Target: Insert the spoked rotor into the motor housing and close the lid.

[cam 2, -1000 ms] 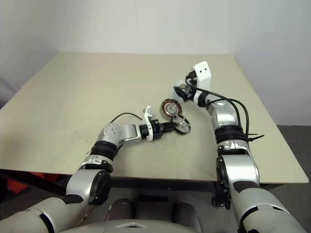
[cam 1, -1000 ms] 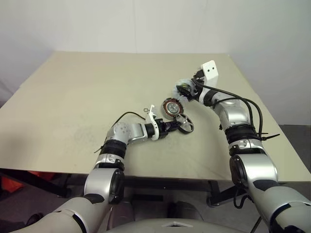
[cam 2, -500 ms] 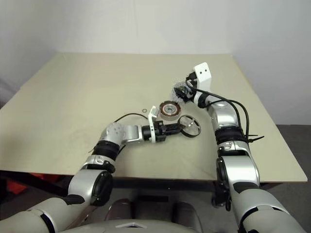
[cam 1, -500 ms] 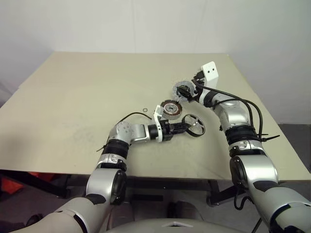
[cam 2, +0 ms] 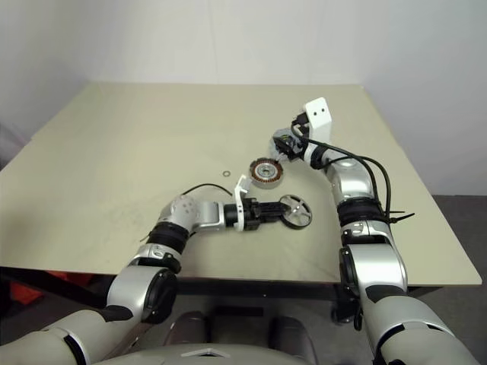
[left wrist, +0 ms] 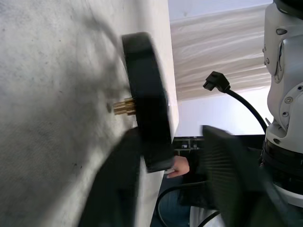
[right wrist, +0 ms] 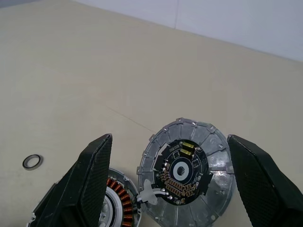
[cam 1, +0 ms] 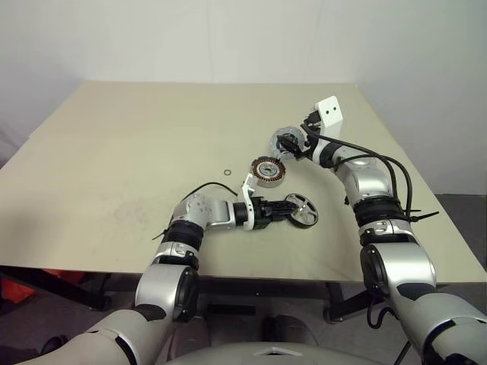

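Note:
The spoked rotor [cam 1: 304, 210], a dark-rimmed wheel with a brass hub, rests on the table [cam 1: 129, 129] near its front edge. My left gripper [cam 1: 286, 211] lies level at its left side, fingers spread apart. The rotor's rim [left wrist: 144, 94] stands beside one finger, well clear of the other. The motor housing [cam 1: 268, 170], a grey drum with copper windings, sits behind the rotor, nothing in it. My right gripper [cam 1: 291, 142] holds the lid [cam 1: 284, 141] tilted above the table behind the housing. Its jaws are spread wide around the silver disc [right wrist: 182, 175].
A tiny metal ring [cam 1: 227, 172] lies loose on the table to the left of the housing. The table's right edge runs close behind my right arm, and its front edge is a short way from the rotor.
My left gripper carried the rotor from beside the housing to the right and toward the front edge, set it on the table and spread its fingers. The right arm kept still.

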Controlling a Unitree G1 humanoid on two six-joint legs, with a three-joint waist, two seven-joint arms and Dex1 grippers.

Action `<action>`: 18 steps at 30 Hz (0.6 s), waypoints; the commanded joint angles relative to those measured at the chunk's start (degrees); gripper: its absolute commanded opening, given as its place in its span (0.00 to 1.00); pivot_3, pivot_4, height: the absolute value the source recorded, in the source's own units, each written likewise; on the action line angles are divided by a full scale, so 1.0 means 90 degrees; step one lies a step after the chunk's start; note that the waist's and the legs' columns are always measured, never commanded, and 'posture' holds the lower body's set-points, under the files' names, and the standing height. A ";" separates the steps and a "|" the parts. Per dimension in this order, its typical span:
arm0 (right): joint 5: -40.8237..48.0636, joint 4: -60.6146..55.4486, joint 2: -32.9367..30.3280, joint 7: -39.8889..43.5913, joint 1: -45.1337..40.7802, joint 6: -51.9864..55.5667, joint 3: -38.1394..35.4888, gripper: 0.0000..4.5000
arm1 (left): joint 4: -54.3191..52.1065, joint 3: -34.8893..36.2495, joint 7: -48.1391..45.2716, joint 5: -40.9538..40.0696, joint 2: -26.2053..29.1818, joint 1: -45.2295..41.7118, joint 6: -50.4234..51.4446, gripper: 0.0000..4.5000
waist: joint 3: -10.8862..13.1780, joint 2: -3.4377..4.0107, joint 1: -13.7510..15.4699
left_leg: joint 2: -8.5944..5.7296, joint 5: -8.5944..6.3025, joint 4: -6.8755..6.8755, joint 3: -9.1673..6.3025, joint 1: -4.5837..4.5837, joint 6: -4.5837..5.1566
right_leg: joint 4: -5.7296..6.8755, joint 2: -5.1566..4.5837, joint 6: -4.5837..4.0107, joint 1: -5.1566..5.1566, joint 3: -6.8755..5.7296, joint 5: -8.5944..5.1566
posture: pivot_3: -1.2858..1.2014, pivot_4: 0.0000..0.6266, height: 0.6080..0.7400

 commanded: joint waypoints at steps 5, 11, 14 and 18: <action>0.0107 -0.0311 -0.0039 0.0029 -0.0161 -0.0105 -0.0082 0.98 | -0.0721 0.0179 -0.0515 -0.0355 0.0081 0.0038 0.0026 0.58 | 0.0000 0.0000 -0.0003 | 0.0000 0.0000 0.0000 0.0000 0.0000 0.0000 | 0.0000 0.0000 0.0000 0.0000 0.0000 0.0000 | 0.52 0.00 1.00; 0.0395 -0.0730 0.0168 0.0356 -0.0170 -0.0570 -0.0156 0.98 | -0.1740 0.0576 -0.0859 -0.1174 0.0276 0.0355 0.0617 0.58 | 0.0005 0.0008 -0.0032 | 0.0004 -0.0001 -0.0004 0.0004 -0.0002 -0.0001 | 0.0001 0.0003 -0.0003 -0.0002 0.0000 -0.0001 | 0.52 0.00 1.00; 0.0519 -0.0926 0.0222 0.0405 -0.0204 -0.0614 -0.0189 0.98 | -0.1912 0.0652 -0.0712 -0.1288 0.0308 0.0455 0.0788 0.58 | 0.0006 0.0009 -0.0025 | 0.0005 0.0000 -0.0004 0.0003 0.0002 -0.0001 | 0.0001 0.0003 -0.0004 -0.0002 -0.0001 -0.0002 | 0.52 0.00 1.00; 0.0541 -0.0952 0.0216 0.0392 -0.0228 -0.0582 -0.0173 0.98 | -0.1969 0.0767 -0.0530 -0.1340 0.0317 0.0542 0.0831 0.58 | 0.0006 0.0009 -0.0010 | 0.0003 -0.0003 -0.0001 0.0002 0.0001 0.0002 | -0.0001 -0.0006 -0.0003 -0.0001 0.0000 -0.0002 | 0.52 0.00 1.00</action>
